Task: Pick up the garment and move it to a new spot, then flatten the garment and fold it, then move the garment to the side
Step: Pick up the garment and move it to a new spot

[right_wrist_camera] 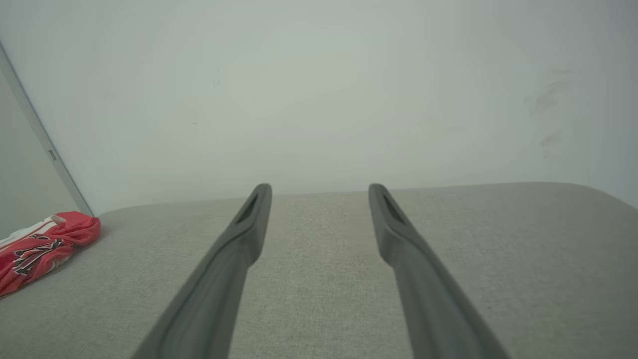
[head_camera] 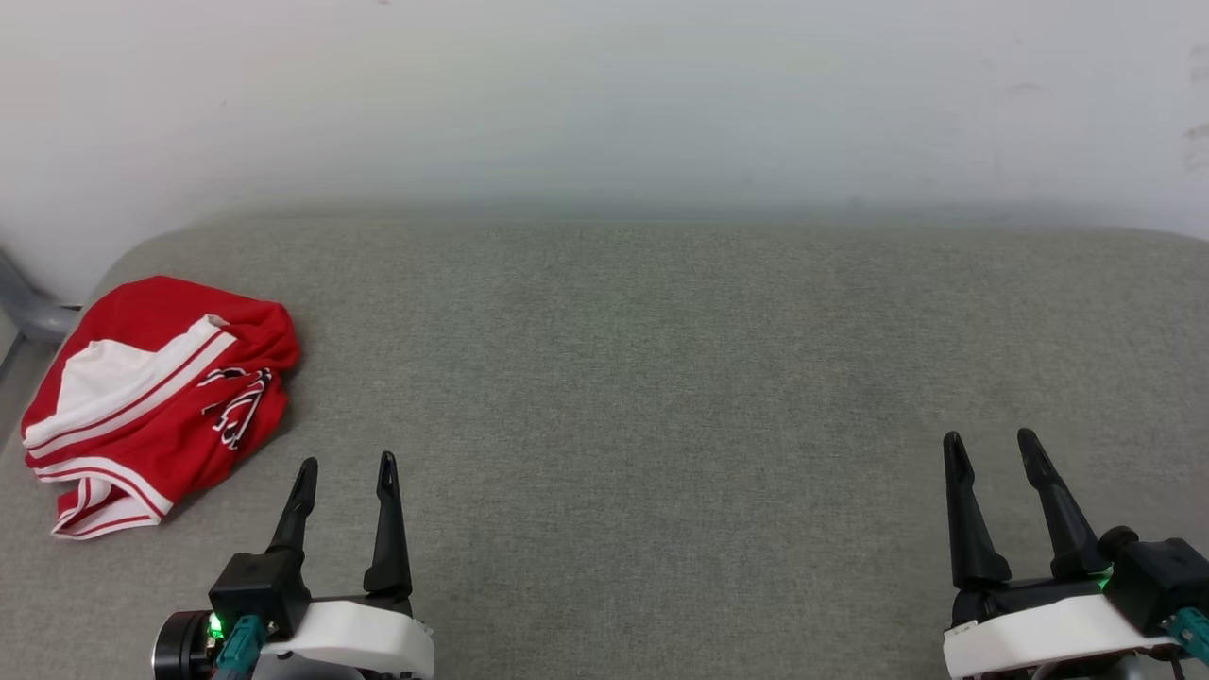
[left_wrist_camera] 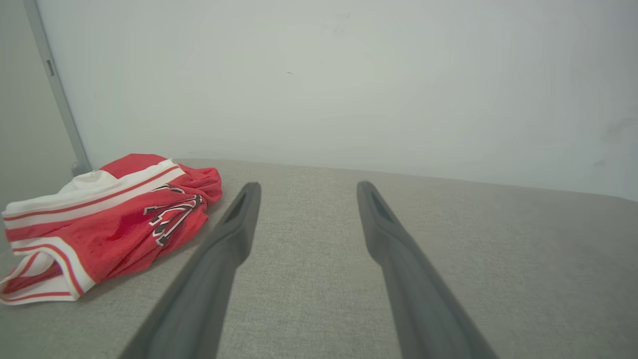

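Red mesh with white panels, bunched into a loose heap: the garment. Lies at the left end of the grey woven surface, close to its left edge and its rounded far corner. Shows a white sleeve panel on top, red-and-white striped trim along the near side, and black lettering with white outlines, too creased to read. Rests on the fabric, touched by neither claw.

Low in the head view, toward the left: the left gripper. Stands with both dark fingers spread wide, nothing between them, tips pointing away over bare fabric. Sits near the garment, just to its right and a little nearer the robot, apart from it. From the left wrist, has the heap off to the left of the left finger, with a strip of grey weave between.

Low at the right: the right gripper. Spread wide as well, empty, fingers tilted slightly leftward in the head view. Well apart from the garment, with most of the surface's width between. From the right wrist, has the heap at the far left edge, partly cut off.

Behind the surface: a pale wall, faintly scuffed at the right. At the left edge, beside the heap, a grey metal post
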### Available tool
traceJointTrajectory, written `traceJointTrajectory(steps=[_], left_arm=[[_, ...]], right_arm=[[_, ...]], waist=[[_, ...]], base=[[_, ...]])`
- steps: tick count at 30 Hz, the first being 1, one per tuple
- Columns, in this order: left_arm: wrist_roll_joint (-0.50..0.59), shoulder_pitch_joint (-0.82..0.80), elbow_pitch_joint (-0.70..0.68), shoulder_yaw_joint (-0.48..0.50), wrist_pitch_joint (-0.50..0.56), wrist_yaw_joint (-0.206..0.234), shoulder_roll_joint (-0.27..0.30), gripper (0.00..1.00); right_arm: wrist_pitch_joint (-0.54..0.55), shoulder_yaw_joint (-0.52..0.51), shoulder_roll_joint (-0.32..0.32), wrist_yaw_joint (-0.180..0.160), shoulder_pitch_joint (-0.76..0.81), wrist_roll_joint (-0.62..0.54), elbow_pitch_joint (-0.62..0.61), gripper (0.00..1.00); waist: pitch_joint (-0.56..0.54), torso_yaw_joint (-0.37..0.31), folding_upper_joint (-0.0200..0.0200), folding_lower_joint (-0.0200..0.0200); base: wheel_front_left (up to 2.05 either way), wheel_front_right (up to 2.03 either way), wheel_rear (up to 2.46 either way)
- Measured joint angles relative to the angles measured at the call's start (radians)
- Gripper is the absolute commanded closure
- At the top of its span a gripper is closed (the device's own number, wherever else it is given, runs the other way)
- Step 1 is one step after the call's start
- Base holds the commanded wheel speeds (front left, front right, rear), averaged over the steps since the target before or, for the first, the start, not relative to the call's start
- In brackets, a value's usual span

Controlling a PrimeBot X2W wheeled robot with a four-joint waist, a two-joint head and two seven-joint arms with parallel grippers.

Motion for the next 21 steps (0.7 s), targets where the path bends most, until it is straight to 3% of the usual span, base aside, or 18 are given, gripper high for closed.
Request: traceJointTrajectory(steps=[21], left_arm=[[0.012, -0.008, -0.001, 0.045, 0.000, 0.012, 0.000, 0.00]], right_arm=[[0.000, 0.030, 0.000, 0.000, 0.004, -0.041, -0.008, 0.00]], waist=[[0.031, 0.244, -0.0001, 0.0000]], base=[[0.00, 0.00, 0.00]])
